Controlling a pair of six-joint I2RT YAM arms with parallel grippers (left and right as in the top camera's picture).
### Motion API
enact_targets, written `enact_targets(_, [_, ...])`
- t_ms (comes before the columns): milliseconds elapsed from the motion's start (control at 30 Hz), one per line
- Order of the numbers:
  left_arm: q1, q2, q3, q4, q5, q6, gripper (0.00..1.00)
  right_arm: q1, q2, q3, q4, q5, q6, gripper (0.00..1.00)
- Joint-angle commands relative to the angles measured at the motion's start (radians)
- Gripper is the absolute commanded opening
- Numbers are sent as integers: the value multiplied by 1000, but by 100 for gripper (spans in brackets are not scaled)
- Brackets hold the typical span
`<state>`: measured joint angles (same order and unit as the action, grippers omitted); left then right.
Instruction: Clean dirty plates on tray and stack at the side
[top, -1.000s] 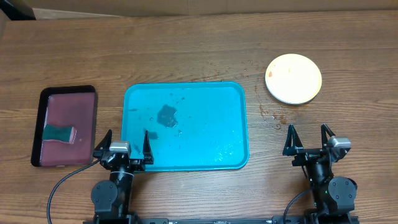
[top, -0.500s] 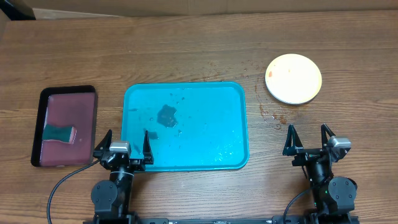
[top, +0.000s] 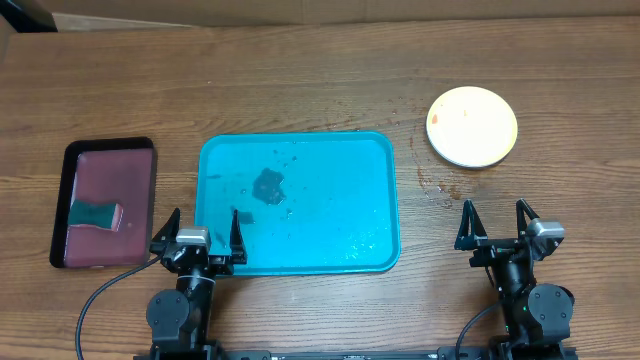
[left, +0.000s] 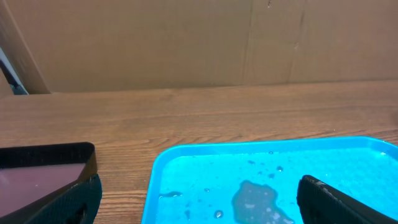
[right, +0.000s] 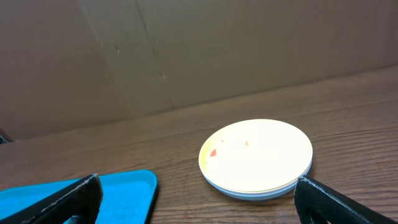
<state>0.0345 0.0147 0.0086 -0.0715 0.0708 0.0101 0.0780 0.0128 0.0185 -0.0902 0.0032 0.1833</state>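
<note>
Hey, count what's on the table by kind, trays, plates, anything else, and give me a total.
Trays: 2, the teal tray and the maroon tray
Sponge: 1, on the maroon tray
Plate stack: 1, its plates too close to count
Total: 4

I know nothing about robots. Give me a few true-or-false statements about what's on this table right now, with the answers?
1. The plates sit on the blue tray. False: they are stacked on the table, to the right of it.
2. A green sponge lies in the maroon tray. True.
3. Both grippers are holding something. False: the left gripper and right gripper are open and empty.
4. The blue tray has droplets on it. True.
</note>
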Motion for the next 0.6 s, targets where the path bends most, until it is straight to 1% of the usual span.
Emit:
enact_targets(0, [4, -10, -4, -3, -7, 20, 100, -6, -10, -11, 6, -5, 6, 100])
enact_targets(100, [4, -10, -4, -3, -7, 20, 100, -9, -10, -11, 6, 10, -35, 100])
enact_targets(233, [4, -10, -4, -3, -7, 20, 100, -3, -10, -11, 6, 2, -213, 100])
enact_targets(300, [4, -10, -4, -3, -7, 20, 100, 2, -10, -11, 6, 2, -278, 100])
enact_targets(400, [4, -10, -4, -3, -7, 20, 100, 1, -10, -11, 6, 2, -312, 100])
enact_targets(567, [4, -10, -4, -3, -7, 20, 100, 1, -10, -11, 6, -5, -311, 100])
